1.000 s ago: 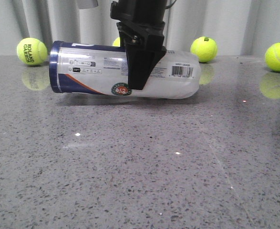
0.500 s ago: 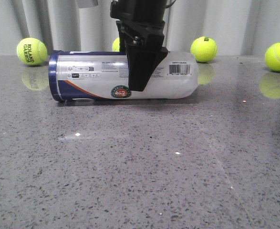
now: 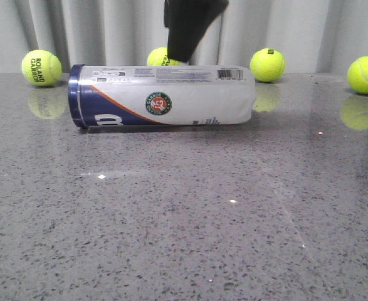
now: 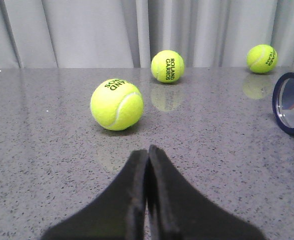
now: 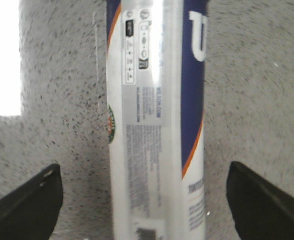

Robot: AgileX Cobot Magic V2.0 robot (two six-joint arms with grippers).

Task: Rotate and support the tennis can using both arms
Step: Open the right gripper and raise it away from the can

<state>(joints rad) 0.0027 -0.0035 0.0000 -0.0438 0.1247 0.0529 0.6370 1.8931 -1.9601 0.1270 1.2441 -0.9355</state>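
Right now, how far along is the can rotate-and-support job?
Done: the tennis can lies on its side on the table, logo facing the front camera. In hand: nothing is gripped. The right gripper is open above the can, fingers clear of it; the left gripper is shut, off the can's navy end. Left: two-arm support is not visible yet.

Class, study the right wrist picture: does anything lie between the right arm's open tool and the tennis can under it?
Nothing visible does. The right tool is spread wide above the tennis can, with only bare table at either side.
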